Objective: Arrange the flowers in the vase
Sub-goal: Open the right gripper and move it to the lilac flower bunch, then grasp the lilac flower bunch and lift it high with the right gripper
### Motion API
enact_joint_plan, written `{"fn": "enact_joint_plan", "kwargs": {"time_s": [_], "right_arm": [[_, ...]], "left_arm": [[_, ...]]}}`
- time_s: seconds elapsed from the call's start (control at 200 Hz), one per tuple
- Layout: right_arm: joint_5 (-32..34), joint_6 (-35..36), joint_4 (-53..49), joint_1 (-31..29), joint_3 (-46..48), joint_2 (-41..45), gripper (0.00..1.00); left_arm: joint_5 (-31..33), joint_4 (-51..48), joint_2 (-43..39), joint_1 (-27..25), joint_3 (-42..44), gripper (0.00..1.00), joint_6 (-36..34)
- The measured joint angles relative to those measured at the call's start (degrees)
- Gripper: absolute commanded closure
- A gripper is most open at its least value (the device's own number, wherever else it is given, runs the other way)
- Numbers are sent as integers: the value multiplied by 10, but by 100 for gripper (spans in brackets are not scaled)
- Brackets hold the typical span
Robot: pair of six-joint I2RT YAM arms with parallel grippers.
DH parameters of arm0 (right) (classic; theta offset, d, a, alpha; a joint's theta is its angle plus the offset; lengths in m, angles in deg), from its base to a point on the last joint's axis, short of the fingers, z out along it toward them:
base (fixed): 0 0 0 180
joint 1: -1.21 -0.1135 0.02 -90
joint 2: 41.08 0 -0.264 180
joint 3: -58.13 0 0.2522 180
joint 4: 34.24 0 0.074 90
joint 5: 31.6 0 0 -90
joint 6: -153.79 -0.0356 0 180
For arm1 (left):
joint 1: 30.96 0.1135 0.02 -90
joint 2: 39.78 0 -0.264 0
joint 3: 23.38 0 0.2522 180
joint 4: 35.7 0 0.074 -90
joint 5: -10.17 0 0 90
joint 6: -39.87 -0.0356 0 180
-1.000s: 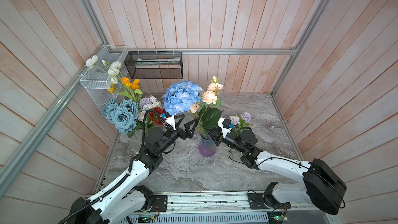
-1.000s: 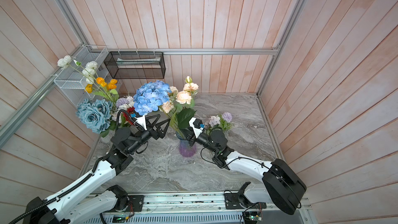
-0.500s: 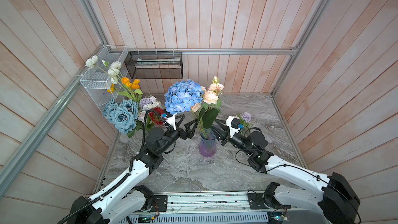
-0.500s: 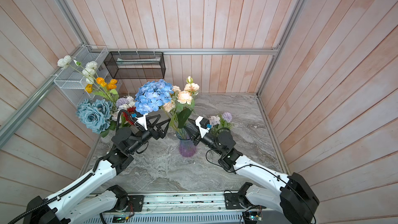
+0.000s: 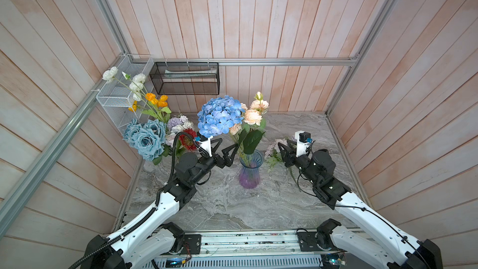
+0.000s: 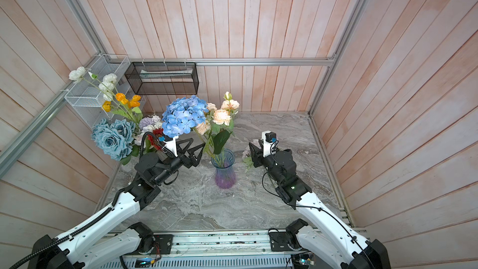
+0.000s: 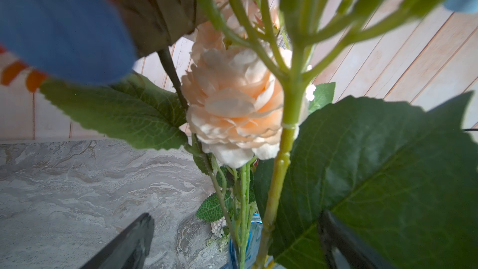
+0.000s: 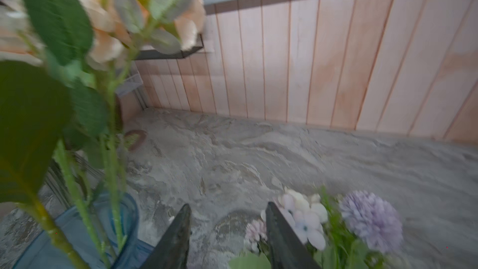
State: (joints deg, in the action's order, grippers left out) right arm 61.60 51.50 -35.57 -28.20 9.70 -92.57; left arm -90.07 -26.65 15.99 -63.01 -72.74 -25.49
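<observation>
The grey marble-pattern tabletop (image 5: 227, 208) is closed in by pale wooden plank walls (image 5: 258, 21). The left gripper (image 5: 229, 144) is spread wide and empty, just left of the green stems (image 7: 280, 166) above the ribbed blue-to-purple glass vase (image 5: 249, 173). This vase holds the blue hydrangea (image 5: 219, 116) and the peach roses (image 5: 252, 117). The right gripper (image 8: 228, 210) is half spread and pinches nothing, just beside the lilac-white spray (image 8: 305, 218) lying right of the vase. The dusty-blue roses (image 5: 146, 135) and the orange and white poppies (image 5: 156, 99) lean in the far left corner.
</observation>
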Motion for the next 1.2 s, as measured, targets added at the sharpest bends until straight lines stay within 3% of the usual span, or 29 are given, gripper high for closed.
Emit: {"fn": "enact_joint_plan", "kwargs": {"time_s": [0.22,0.42,0.575,0.815,1.05,1.2], "right_arm": [[-5,-67,-140,79,-2,-47,55],[-19,-75,-229,88,-46,-158,55],[-16,-70,-278,93,-91,-246,47],[-13,-45,-313,96,-150,-345,45],[16,-31,-346,96,-166,-400,50],[32,-21,-353,96,-167,-408,63]], "left_arm": [[0,5,10,-4,8,0,0],[1,8,20,-4,11,0,0],[2,12,20,-4,14,0,0],[7,12,20,-4,18,0,-7],[18,12,20,-4,21,0,-11],[18,12,20,-4,21,0,-13]]}}
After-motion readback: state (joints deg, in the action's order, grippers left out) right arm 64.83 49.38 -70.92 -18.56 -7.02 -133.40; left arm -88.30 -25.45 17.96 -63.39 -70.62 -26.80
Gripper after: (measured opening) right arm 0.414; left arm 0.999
